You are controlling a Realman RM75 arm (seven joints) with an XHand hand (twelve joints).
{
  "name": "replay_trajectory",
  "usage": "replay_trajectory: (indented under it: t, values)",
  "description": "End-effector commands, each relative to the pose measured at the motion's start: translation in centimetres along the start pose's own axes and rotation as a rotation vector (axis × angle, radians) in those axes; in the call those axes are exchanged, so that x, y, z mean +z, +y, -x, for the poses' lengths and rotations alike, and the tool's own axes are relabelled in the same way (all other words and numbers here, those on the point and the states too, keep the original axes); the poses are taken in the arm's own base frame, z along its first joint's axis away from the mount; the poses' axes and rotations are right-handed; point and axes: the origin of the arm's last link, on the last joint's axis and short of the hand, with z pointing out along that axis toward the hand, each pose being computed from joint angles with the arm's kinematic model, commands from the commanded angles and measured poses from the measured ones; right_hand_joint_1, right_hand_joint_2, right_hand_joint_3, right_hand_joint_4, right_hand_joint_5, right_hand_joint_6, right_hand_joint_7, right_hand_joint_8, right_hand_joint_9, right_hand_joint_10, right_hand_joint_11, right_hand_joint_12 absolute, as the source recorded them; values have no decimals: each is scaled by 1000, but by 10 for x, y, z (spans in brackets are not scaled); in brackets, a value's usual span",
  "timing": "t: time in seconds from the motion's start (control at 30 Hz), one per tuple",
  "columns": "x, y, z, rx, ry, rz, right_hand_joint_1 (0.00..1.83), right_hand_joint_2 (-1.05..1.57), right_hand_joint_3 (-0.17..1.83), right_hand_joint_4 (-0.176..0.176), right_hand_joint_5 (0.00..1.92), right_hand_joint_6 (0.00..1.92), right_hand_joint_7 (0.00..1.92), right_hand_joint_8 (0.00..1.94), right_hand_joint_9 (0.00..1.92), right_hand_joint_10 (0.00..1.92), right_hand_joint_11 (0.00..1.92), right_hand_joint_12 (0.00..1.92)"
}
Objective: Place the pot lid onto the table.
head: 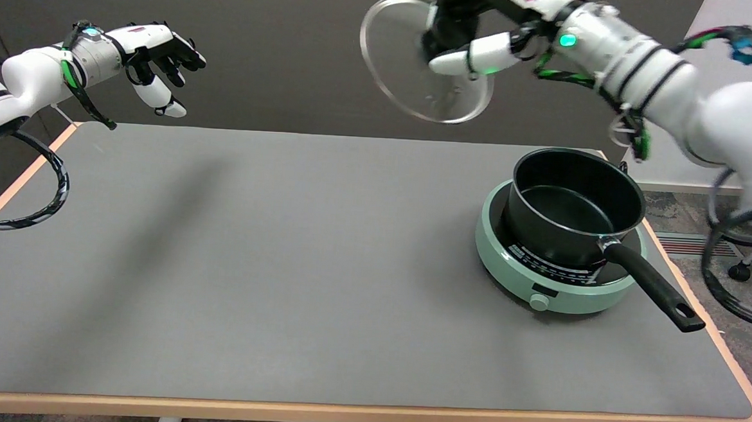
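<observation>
Round clear glass pot lid (400, 58) hangs high in the air, tilted, gripped by the right hand (468, 39), clear of the black saucepan (576, 205). Carrying phase; next, lowering onto the bare grey table (283, 264) looks needed.

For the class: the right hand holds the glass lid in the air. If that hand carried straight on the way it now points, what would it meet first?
The right hand points toward picture left, holding the glass lid high above the table. The way looks free; depth is uncertain.

No readable text; markings on green cooker (558, 298) panel too small.
</observation>
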Motion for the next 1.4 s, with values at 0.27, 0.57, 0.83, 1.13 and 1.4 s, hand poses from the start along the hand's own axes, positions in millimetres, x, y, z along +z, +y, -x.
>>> replay_trajectory:
  t: [0.27,0.57,0.83,1.13,1.4]
  values:
    - [77,-61,94,-72,-355,-183,1218,957,442,-71,800,1217,972,1268,895,1414,702,1346]
    - [61,-46,149,-93,-573,-116,1219,960,435,-76,798,1214,972,1269,897,1418,702,1354]
    - [43,-73,171,-303,-655,-159,1220,961,433,-77,799,1211,973,1267,896,1423,701,1357]
    - [59,-81,151,-402,-620,-110,1218,957,441,-73,801,1211,971,1271,894,1431,700,1357]
    - [93,-37,151,-337,-622,51,1218,954,447,-71,803,1212,971,1271,892,1431,697,1357]
